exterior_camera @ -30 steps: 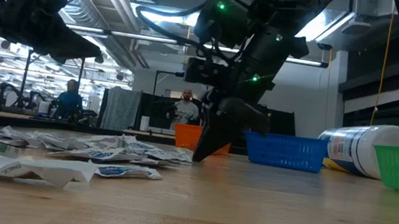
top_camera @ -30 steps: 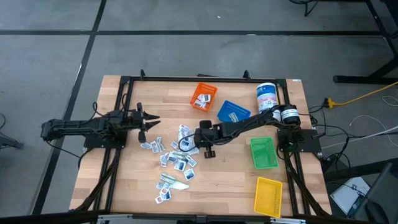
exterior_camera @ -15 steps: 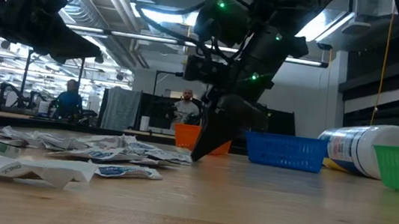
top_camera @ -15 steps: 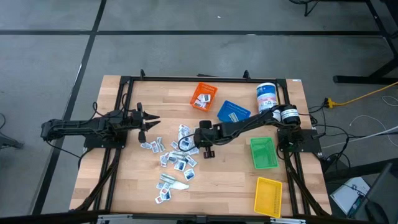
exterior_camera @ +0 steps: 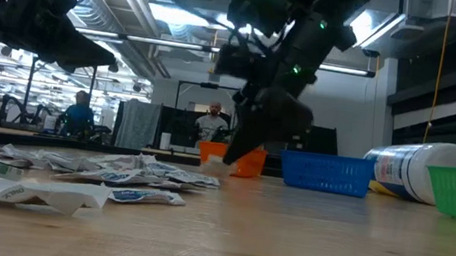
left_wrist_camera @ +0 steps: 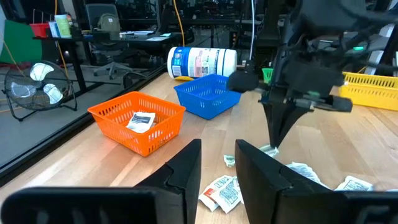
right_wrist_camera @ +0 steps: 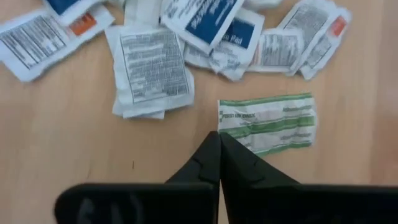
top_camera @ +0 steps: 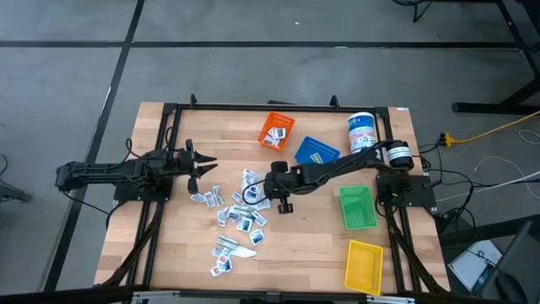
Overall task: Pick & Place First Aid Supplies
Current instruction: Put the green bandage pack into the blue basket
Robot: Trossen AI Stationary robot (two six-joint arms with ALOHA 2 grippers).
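Several small white first aid packets [top_camera: 236, 215] lie scattered flat at the table's middle, shown close in the right wrist view [right_wrist_camera: 152, 71]. My right gripper [top_camera: 272, 188] [right_wrist_camera: 219, 135] hangs just above the pile's right side, slanting down, shut on a green-striped packet [right_wrist_camera: 267, 123]. My left gripper [top_camera: 207, 164] [left_wrist_camera: 217, 163] waits open and level at the table's left, touching nothing. A few packets lie in the orange bin [top_camera: 275, 130]. My right gripper pinches the green-striped packet by the edge of one short end [right_wrist_camera: 222, 127], only at the fingertips. The fingers slant down from the table's right side. The packet [left_wrist_camera: 268, 150] hangs at the tips, just off the wood.
A blue bin [top_camera: 316, 153] and a white canister [top_camera: 362, 131] lying on its side sit at the far right. A green bin [top_camera: 357, 208] and a yellow bin [top_camera: 364, 266] stand along the right edge. Bare wood lies between the pile and the green bin.
My right gripper has risen a little off the table, staying shut and keeping its slant. The green-striped packet has come up with its tips. The other packets have stayed where they lay.
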